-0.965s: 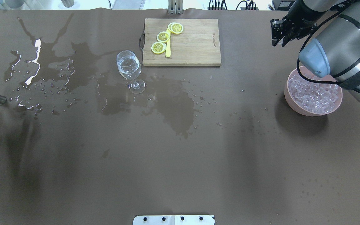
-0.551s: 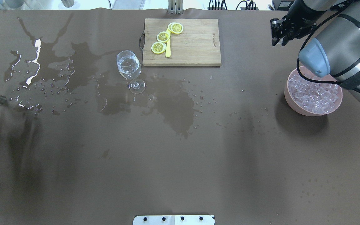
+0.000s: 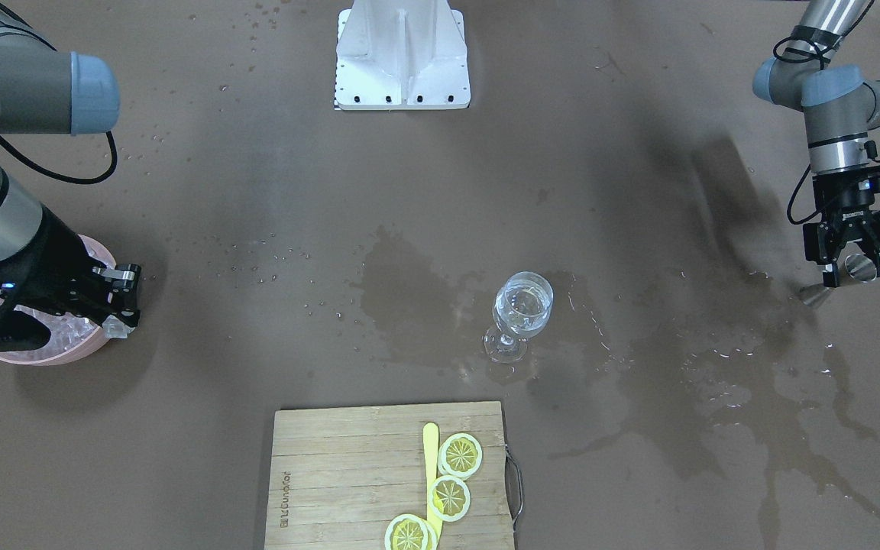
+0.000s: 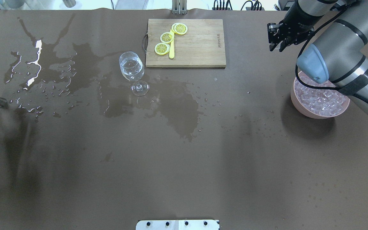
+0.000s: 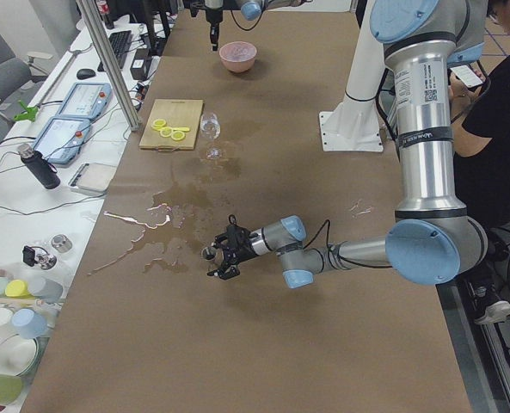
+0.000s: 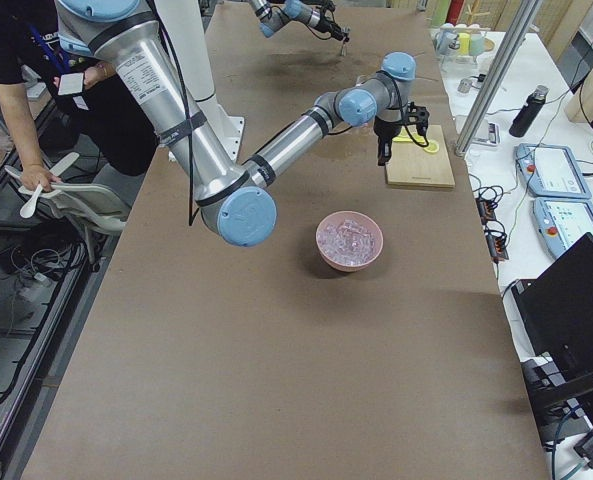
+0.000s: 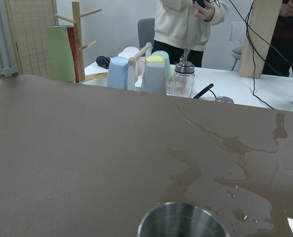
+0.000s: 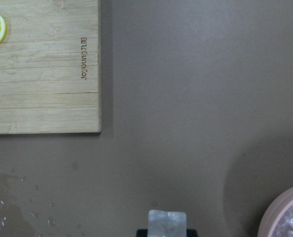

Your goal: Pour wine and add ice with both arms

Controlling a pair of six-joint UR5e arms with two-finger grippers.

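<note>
Holding one ice cube [image 8: 167,220] pinched between its tips, the right claw [image 4: 275,48] hangs near the counter's [image 4: 184,166] far right corner. The left claw [image 3: 851,264] is closing on a metal cup [image 3: 860,269] at the left edge. Next, I judge, the cube must reach the wine glass [image 4: 132,61], already holding wine [image 4: 132,71].

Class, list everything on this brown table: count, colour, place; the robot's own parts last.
clear stemmed wine glass: one, holding clear liquid, beside the board's handle.
wooden cutting board: one, tan, far edge, middle.
lemon slices: three, yellow, on the board.
flat yellow stick: one, on the board.
round pink bowl: one, robot's right side.
clear ice cubes: many, in the bowl.
spilled liquid: dark patches around the glass and leftward.
white stand: one, near edge, middle.
small steel cup: one, silvery, between the left gripper's jaws.
left gripper: black, closing on the cup.
right gripper: black, shut on one ice cube.
</note>
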